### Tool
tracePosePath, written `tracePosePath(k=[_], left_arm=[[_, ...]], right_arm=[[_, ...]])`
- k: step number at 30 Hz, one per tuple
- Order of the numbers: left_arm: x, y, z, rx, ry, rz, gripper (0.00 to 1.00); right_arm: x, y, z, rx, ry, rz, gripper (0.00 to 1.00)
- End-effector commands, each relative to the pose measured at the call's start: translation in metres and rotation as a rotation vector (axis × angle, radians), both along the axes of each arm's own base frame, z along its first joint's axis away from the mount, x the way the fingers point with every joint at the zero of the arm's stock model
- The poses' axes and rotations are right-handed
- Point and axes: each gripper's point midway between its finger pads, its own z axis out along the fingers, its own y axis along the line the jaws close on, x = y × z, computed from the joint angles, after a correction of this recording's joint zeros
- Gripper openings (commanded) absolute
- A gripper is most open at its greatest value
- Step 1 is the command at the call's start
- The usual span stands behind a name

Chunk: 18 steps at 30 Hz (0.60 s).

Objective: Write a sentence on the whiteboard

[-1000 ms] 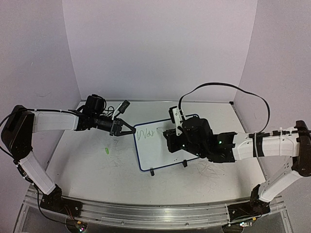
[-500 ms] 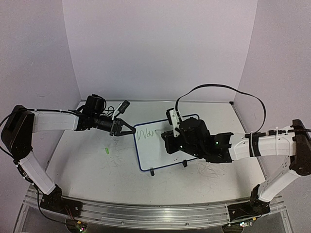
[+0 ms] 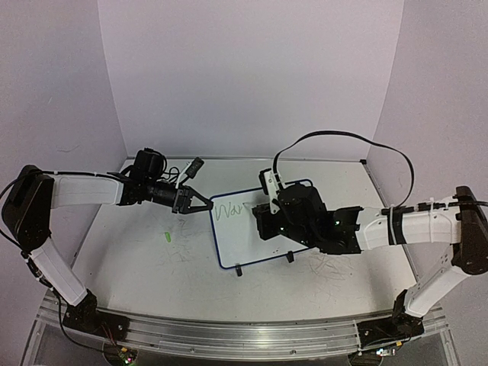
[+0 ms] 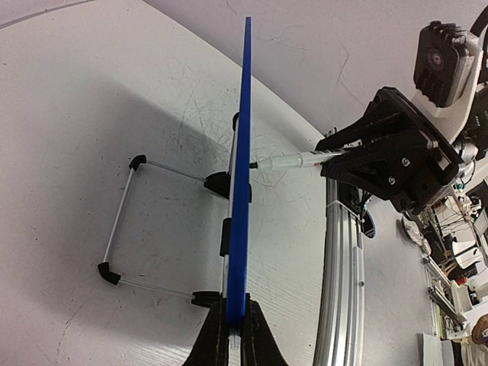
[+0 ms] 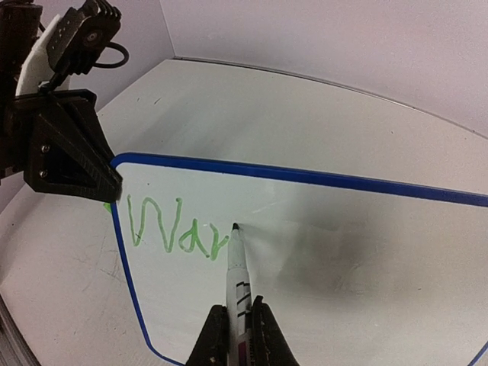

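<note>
The left end effector is clamping the edge of the whiteboard to steady it, while the right end effector, closed on a marker, is pressing its tip just ahead to add to the sentence after "War".

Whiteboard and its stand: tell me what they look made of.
Whiteboard: smooth, glossy white face, likely coated board; it shows a soft sheen and takes ink cleanly. Rim: solid blue, probably plastic. Stand: thin pale rods, perhaps metal wire, with black corner caps that look like plastic or rubber.
</note>
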Motion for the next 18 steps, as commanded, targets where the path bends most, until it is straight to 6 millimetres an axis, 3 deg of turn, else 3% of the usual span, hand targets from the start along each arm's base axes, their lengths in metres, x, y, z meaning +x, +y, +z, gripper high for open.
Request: tracePosePath(k=[1,18], left_arm=[[-0.007,-0.006,0.012,-0.009,-0.018,-0.034,0.00],[-0.007,-0.007,0.011,-0.007,-0.012,-0.036,0.00]], right_arm=[[0.004,-0.002,0.005,0.008,0.002,-0.028,0.00],[-0.008,-0.008,-0.021,-0.007,0.072,-0.019,0.00]])
